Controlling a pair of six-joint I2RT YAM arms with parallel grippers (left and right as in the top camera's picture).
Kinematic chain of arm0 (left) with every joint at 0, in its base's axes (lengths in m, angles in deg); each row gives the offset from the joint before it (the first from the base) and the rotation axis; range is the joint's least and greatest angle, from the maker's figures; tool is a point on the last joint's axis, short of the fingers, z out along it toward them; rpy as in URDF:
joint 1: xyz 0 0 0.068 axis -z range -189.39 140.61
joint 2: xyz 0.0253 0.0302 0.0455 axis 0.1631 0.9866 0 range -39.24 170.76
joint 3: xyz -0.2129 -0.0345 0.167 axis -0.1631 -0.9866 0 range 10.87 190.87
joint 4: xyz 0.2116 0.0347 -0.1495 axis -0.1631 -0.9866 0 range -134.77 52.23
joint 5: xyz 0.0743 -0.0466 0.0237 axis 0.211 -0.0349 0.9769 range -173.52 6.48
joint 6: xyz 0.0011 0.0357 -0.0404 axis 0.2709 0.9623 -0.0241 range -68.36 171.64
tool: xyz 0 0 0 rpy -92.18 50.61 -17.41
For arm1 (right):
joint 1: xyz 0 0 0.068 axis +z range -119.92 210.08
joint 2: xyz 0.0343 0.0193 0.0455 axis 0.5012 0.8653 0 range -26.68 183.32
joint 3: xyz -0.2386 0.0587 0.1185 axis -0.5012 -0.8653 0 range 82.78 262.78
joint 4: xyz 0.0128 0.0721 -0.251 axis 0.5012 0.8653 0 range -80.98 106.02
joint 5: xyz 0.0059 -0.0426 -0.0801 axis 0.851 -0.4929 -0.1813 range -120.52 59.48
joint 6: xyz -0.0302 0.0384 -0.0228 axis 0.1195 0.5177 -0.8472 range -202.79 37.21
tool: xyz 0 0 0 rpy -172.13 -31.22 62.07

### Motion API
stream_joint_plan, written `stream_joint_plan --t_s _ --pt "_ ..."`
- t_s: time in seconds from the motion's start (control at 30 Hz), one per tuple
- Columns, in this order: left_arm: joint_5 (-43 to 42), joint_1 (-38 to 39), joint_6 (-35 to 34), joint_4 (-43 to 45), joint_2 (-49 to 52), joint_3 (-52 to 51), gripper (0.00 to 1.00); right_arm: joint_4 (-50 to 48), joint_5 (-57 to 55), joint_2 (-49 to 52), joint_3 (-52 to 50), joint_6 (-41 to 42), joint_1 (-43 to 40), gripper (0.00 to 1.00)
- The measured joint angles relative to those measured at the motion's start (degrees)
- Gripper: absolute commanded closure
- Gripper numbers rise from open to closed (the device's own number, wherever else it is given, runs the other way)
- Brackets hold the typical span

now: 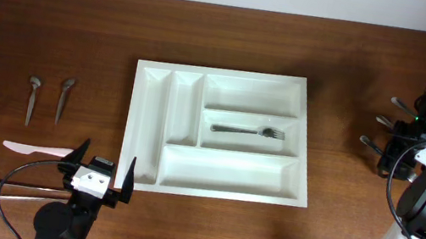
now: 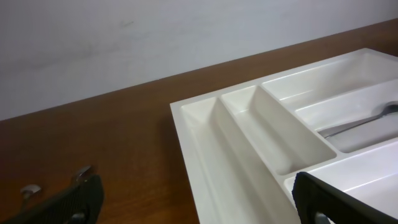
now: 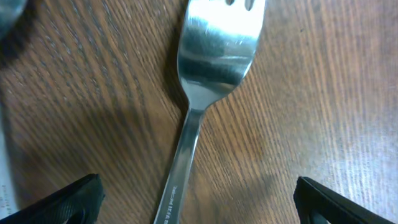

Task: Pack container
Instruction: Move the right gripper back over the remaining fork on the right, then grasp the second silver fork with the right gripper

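a: where's the tray?
b: it lies flat on the table (image 1: pixel 56 26). the tray (image 1: pixel 222 172) is white, with two narrow compartments on its left side and three wide ones stacked across the rest.

a: the arms?
b: the left gripper (image 1: pixel 107 157) sits just off the tray's robot-side left corner. its jaws are spread wide with nothing between them. in its wrist view the tray's far left corner shows.

a: and the right one?
b: the right gripper (image 3: pixel 199 202) is well to the tray's right, low over the wood, also spread wide and holding nothing. a second fork (image 3: pixel 211 56) lies flat on the table between its fingers, and i see no contact. from overhead, utensil heads (image 1: pixel 378 120) poke out beside that arm on the tray-facing side. i can't tell what each one is.

a: anything packed?
b: one fork (image 1: pixel 250 131) is in the middle wide compartment, tines toward the tray's right side. the other compartments look bare.

a: what's left of the tray?
b: two thin rods (image 1: pixel 14 185) lie past its robot-side edge, partly under the left arm's cable. i can't tell what they are. a pink knife (image 1: pixel 37 147) lies crosswise, about level with that edge. two spoons (image 1: pixel 31 97) (image 1: pixel 64 99) lie side by side, level with the tray's middle, bowls toward the far side.
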Motion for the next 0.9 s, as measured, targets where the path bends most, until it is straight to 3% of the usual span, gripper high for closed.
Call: stream_joint_plan --t_s 0.5,0.57,0.9 --pt "0.0 0.0 -0.02 0.0 0.0 0.0 0.01 -1.36 -0.15 0.0 -1.55 -0.04 0.09 0.0" --pt "0.0 0.0 0.0 0.0 0.0 0.0 0.01 -1.36 -0.13 0.0 -1.55 0.0 0.09 0.05" --pt "0.0 0.0 -0.02 0.0 0.0 0.0 0.01 -2.95 -0.15 0.0 -1.73 1.46 0.09 0.01"
